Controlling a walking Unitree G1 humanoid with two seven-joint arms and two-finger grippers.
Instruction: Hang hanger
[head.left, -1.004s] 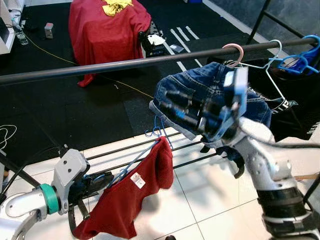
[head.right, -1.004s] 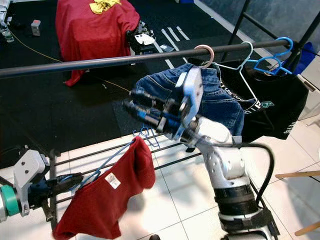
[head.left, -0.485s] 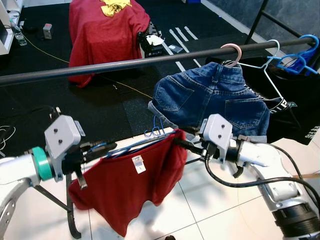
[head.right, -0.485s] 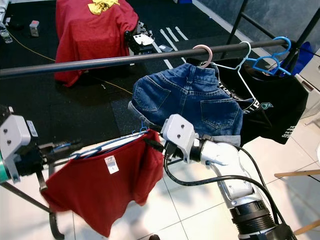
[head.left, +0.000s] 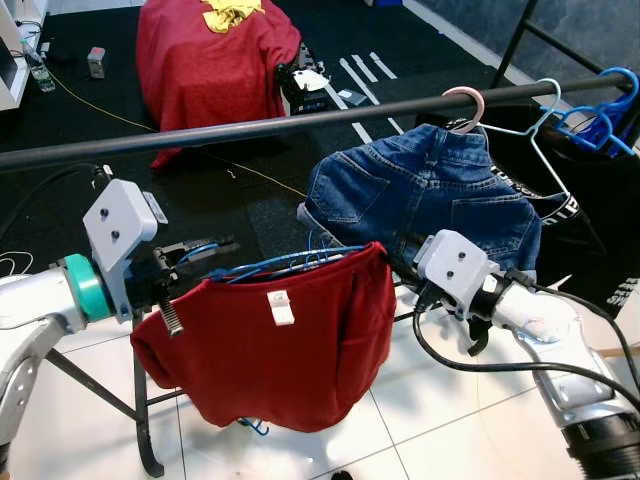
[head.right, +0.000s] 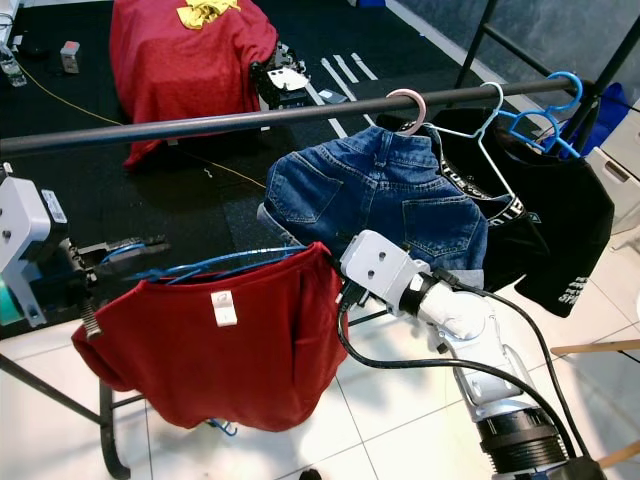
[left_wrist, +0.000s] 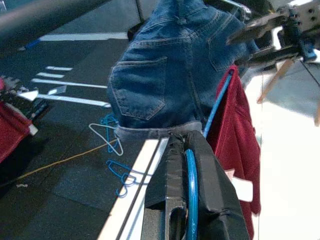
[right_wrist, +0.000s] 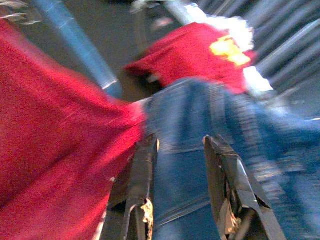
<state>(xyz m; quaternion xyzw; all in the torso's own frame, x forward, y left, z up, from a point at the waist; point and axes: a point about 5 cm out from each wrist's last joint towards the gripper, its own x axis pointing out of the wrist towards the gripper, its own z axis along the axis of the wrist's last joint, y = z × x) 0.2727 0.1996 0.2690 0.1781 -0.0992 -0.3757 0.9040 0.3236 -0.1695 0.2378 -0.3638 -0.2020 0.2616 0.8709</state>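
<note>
Left hand (head.left: 205, 258) grips blue hanger (head.left: 300, 262) carrying red shirt (head.left: 275, 345).

Denim shorts (head.left: 420, 195) beside black shirt (head.right: 540, 215); red-draped chair (head.left: 205, 60) behind

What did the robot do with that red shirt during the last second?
The left arm lifted the red shirt on its blue hanger from low and bunched to spread level below the rail. The left tool kept its grip; the right tool swung down beside it. The denim shorts stayed hanging.
</note>
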